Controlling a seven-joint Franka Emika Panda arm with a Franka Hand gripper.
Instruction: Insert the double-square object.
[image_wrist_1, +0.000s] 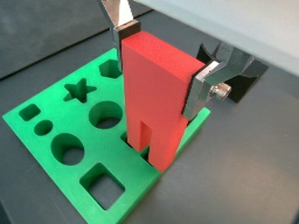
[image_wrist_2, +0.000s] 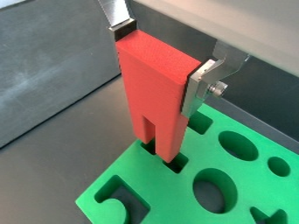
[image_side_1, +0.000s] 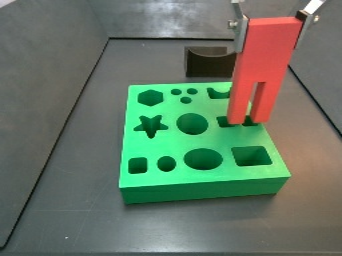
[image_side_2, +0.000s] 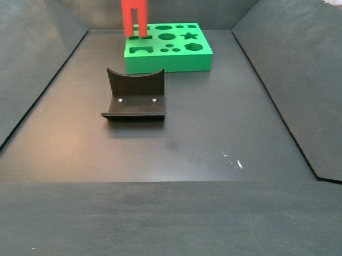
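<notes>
In both wrist views I see my claw (image_wrist_1: 162, 54) clamped on the solid upper end of the red block (image_wrist_1: 158, 96), its flat silver fingers (image_wrist_1: 118, 33) pressed against opposite faces. The block is smooth matte plastic, upright, splitting below the claw into two square prongs. Their tips hover just above the green board (image_wrist_1: 47, 144) beneath the claw, at its edge. The board is thick glossy plastic cut with shaped holes: star, hexagon, circles, oval, square.

In a wrist view the claw (image_wrist_2: 158, 54) shows the same closed grip on the red block (image_wrist_2: 155, 92), prongs still above the green board (image_wrist_2: 117, 194).

In a side view the red block (image_side_1: 261, 68) hangs straight below the claw (image_side_1: 274, 10) over the green board (image_side_1: 201, 178), which rests on the dark matte surface (image_side_1: 67, 150).

In a side view the dark fixture (image_side_2: 134, 95) stands well apart from the green board (image_side_2: 170, 50).
</notes>
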